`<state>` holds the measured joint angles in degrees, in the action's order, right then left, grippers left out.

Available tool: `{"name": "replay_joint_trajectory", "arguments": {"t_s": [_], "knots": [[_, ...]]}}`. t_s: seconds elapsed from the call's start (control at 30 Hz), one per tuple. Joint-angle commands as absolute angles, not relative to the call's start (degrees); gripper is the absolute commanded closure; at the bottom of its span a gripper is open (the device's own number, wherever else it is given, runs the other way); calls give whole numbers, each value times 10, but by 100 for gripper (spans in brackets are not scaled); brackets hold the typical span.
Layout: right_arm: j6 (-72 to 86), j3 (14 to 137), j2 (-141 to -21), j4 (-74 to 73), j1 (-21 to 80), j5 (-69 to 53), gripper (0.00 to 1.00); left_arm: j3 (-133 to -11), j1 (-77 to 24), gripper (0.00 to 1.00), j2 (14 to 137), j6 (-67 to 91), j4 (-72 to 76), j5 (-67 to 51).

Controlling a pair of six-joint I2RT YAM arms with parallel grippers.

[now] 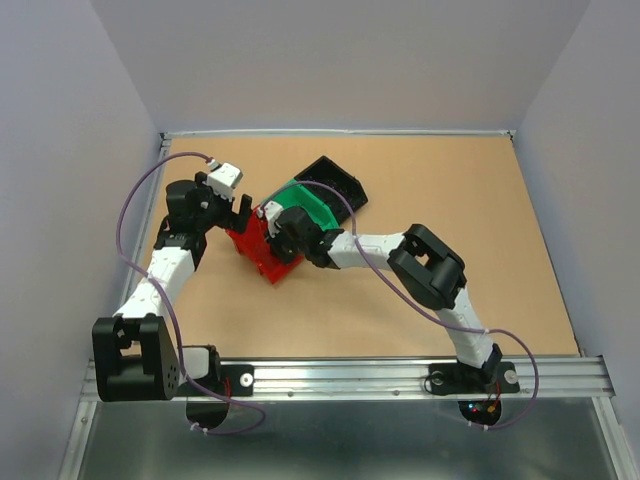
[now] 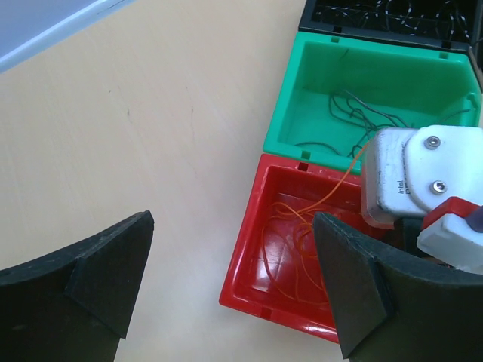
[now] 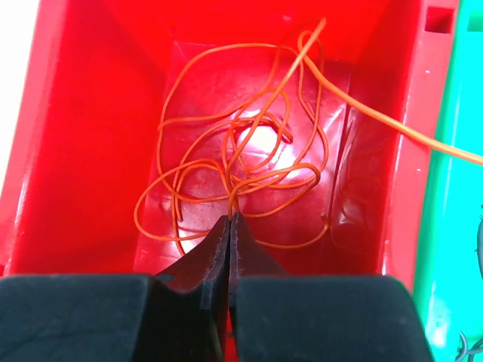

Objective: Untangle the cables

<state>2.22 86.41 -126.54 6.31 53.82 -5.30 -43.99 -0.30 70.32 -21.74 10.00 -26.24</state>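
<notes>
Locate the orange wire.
Right wrist view: orange wire coiled in the red bin, beside the green bin, a strand pinched by the right claw.

Cables in near bin, middle bin behind, far bin beyond.

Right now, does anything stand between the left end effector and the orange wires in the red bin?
Partly. The right end effector is down inside the red bin, shut on the orange wires, and its white wrist housing hangs over it. The open left end effector hovers over the table beside the bin.
</notes>
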Motion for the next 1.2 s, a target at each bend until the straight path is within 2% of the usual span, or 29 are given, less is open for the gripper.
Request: {"name": "replay_joint_trajectory", "arguments": {"t_s": [0.0, 0.1, 0.13, 0.2, 0.27, 0.33, 0.5, 0.67, 1.03, 1.17], "knots": [[40, 890, -1269, 2, 541, -18, 96, -464, -4, 1, 703, -200, 125, -231], [38, 882, -1248, 2, 542, 23, 91, -458, -4, 1, 693, -193, 132, -221], [36, 879, -1234, 2, 542, 41, 87, -456, -4, 1, 690, -192, 136, -216], [33, 872, -1215, 2, 541, 56, 86, -455, -5, 1, 687, -192, 138, -214], [34, 843, -1181, 34, 541, 55, 72, -456, -4, 1, 689, -190, 140, -210], [33, 830, -1168, 52, 541, 54, 64, -458, -4, 1, 693, -190, 139, -207], [31, 832, -1156, 53, 541, 98, 64, -462, 18, 1, 700, -184, 140, -207], [29, 803, -1112, 75, 541, 49, 62, -461, 22, 1, 699, -185, 141, -215], [39, 757, -1063, 125, 512, 100, 47, -459, 22, 1, 697, -192, 135, -246], [44, 753, -1063, 133, 496, 111, 45, -461, 22, 1, 700, -195, 132, -258]]}}
